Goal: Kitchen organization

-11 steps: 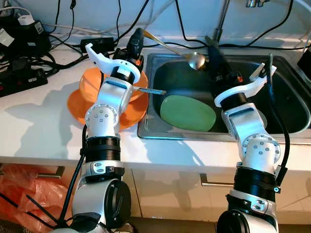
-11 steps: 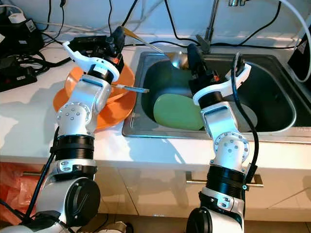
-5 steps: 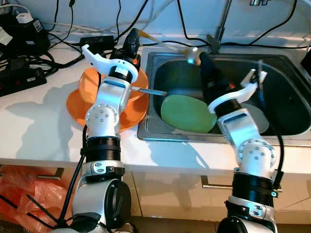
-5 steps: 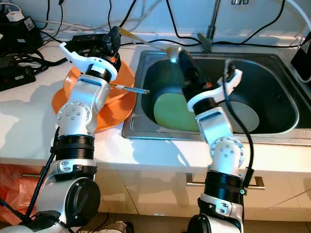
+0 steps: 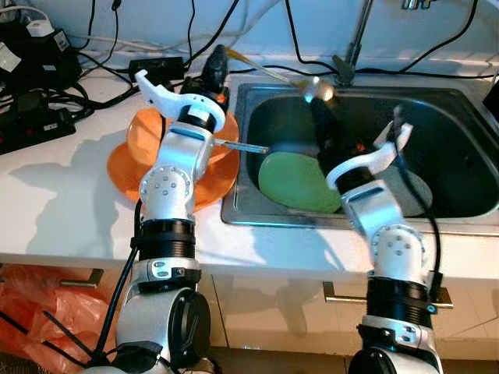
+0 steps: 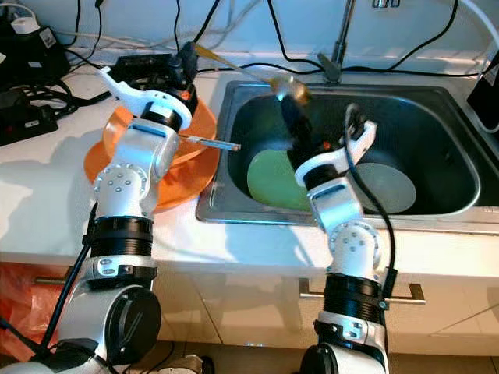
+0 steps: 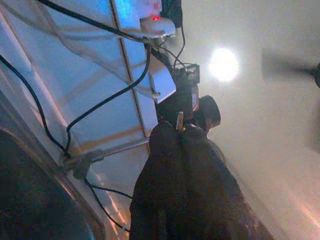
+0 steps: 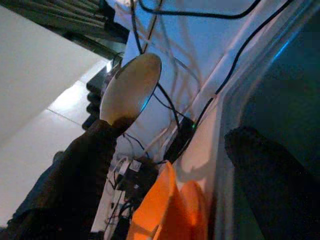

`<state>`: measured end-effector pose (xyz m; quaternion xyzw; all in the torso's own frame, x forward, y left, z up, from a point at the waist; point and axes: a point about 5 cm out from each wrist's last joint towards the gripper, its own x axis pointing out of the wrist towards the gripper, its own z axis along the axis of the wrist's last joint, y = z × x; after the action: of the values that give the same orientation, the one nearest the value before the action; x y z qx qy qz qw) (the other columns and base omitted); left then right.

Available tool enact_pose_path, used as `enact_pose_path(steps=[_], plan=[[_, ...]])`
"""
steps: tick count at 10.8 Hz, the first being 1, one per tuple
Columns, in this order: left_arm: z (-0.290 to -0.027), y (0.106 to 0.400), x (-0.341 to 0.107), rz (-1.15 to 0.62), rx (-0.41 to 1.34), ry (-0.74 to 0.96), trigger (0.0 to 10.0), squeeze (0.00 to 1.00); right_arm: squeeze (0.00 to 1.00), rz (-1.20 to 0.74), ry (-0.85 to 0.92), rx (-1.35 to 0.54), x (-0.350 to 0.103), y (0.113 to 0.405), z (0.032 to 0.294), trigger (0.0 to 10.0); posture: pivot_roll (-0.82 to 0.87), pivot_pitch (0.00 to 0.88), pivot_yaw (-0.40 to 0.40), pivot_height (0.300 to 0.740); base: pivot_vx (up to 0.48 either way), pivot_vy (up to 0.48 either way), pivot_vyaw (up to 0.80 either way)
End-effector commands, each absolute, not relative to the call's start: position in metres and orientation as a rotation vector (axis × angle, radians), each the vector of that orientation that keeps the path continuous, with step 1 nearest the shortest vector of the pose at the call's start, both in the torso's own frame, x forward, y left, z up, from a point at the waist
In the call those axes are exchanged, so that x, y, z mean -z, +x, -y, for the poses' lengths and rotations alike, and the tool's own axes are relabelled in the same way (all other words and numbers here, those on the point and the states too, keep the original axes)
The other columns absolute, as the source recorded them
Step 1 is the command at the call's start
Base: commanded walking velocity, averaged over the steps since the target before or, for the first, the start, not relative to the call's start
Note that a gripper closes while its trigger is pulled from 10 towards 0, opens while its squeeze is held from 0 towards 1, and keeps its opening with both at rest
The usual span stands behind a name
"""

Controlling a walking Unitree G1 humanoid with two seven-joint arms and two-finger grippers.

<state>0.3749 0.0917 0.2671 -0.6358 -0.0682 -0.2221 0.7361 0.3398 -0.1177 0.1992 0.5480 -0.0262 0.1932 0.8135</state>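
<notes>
Ladle [image 5: 312, 87] with a gold handle and a shiny metal bowl hangs over the back left corner of the steel sink [image 5: 460, 101], its handle slanting up toward the counter. The left gripper [image 5: 216, 66] is clenched on the handle's end, seemingly holding the ladle out for a handover. Above the sink, the right gripper [image 6: 295, 117] reaches up just below the ladle's bowl; in the right wrist view its fingers [image 8: 75, 165] are spread apart with the bowl at one fingertip, probably ready to take it. A green plate [image 5: 292, 181] lies on the sink floor beside a grey plate [image 6: 386, 187]. Left of the sink, orange dishes [image 5: 132, 156] are stacked on the white counter [image 5: 54, 202], likely already sorted.
</notes>
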Motion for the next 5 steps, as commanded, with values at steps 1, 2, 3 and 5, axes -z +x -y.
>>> enact_pose_path(steps=[1, 2, 3, 5], plan=[[-0.044, 0.362, -0.256, 0.039, 0.556, -1.512, 0.0, 0.0, 0.0, 0.107, 1.182, -0.448, -0.215, 0.347, 0.109, 0.0, 0.05, 0.082, 0.036, 0.74, 0.0, 0.0, 0.0], [-0.044, 0.362, -0.255, 0.032, 0.554, -1.509, 0.0, 0.0, 0.0, 0.123, 1.186, -0.457, -0.218, 0.35, 0.108, 0.0, 0.05, 0.082, 0.036, 0.74, 0.0, 0.0, 0.0], [-0.043, 0.361, -0.253, 0.026, 0.553, -1.506, 0.0, 0.0, 0.0, 0.147, 1.195, -0.476, -0.224, 0.351, 0.107, 0.0, 0.05, 0.083, 0.035, 0.74, 0.0, 0.0, 0.0], [-0.044, 0.361, -0.251, 0.016, 0.55, -1.505, 0.0, 0.0, 0.0, 0.182, 1.201, -0.504, -0.233, 0.354, 0.104, 0.0, 0.06, 0.086, 0.037, 0.74, 0.0, 0.0, 0.0]])
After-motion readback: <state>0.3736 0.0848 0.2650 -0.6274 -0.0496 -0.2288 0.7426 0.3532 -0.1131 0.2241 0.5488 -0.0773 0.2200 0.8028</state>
